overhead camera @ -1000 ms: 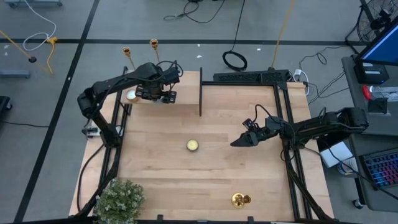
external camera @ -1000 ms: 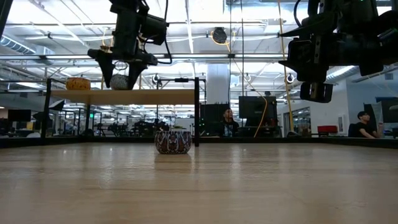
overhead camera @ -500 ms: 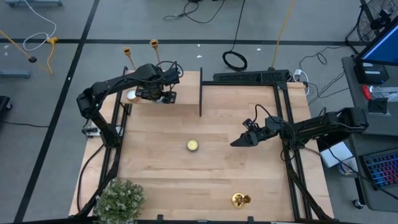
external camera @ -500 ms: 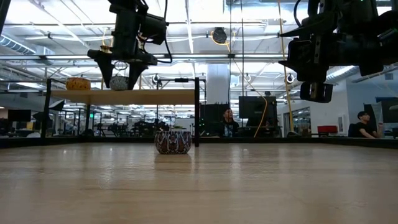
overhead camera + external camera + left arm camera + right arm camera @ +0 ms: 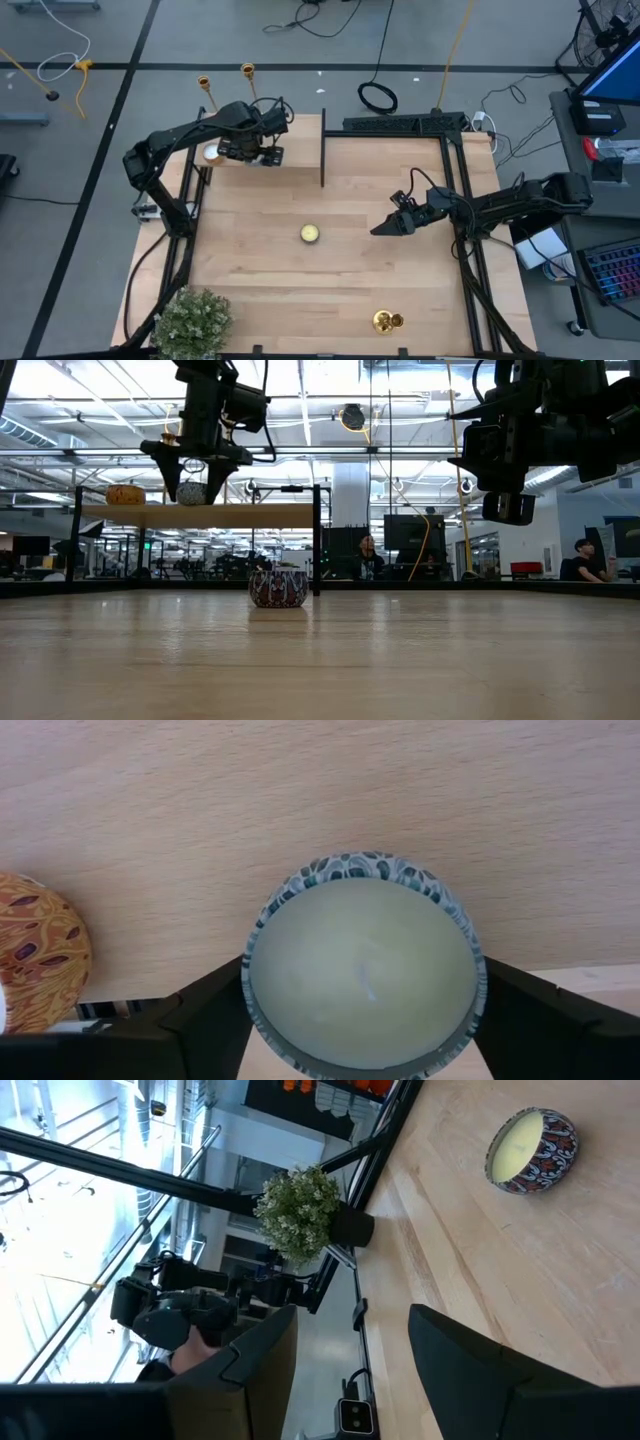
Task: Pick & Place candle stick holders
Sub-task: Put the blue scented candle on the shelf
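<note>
Two gold candle stick holders [image 5: 203, 82] [image 5: 247, 70] rise at the far left behind the raised shelf [image 5: 300, 150]; my left arm hides their bases. A third one [image 5: 387, 321] sits near the table's front edge. My left gripper [image 5: 195, 478] points down over the shelf, open, its fingers on either side of a blue-green patterned tealight tin [image 5: 365, 965] that rests on the shelf. My right gripper [image 5: 383, 228] hangs level above the table's right half, open [image 5: 350, 1370], with nothing between its fingers. My left gripper's fingers [image 5: 215, 1005] stand close against the two opposite sides of the tin's wall [image 5: 252, 955], coming from above. Whether they touch it, I cannot tell. The tin stands upright with its bottom on the shelf [image 5: 200, 515].
A second, orange-patterned candle [image 5: 35, 950] stands on the shelf beside the tin. Another tealight [image 5: 310, 233] sits mid-table. A black upright post [image 5: 322, 150] ends the shelf. A potted plant [image 5: 192, 320] fills the near left corner. People sit in the room beyond.
</note>
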